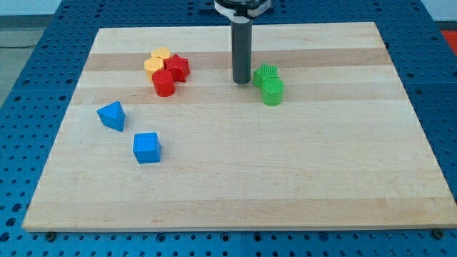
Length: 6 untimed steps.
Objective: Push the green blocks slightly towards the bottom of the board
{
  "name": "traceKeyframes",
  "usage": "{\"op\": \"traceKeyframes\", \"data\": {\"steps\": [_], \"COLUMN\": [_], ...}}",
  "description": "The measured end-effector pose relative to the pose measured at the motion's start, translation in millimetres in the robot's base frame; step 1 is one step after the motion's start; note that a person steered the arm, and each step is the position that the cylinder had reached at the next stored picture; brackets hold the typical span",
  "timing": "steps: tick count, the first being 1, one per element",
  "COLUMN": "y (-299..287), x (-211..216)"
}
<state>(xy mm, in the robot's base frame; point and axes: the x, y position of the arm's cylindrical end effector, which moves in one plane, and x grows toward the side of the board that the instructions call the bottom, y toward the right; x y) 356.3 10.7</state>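
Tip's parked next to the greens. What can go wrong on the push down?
1. My tip sits at the view's left of the two green blocks, not above them: a straight downward stroke would likely miss.
2. Pushing from there shoves them rightward.
3. An off-centre hit may split the touching pair.

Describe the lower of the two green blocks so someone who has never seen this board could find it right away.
Start at the wooden board and find my tip, the dark rod's lower end near the view's top centre. Just to its right two green blocks touch; the lower green block is the one nearer the view's bottom. Unlike the upper green block, it sits farther from my tip.
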Motion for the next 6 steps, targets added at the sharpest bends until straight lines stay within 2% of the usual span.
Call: {"op": "traceKeyframes", "data": {"steps": [2,3,4,5,6], "y": [23.4,-11.3,-4.4,43.6,56.5], "x": [11.6,6.0,-22.2,-32.4,-30.1]}}
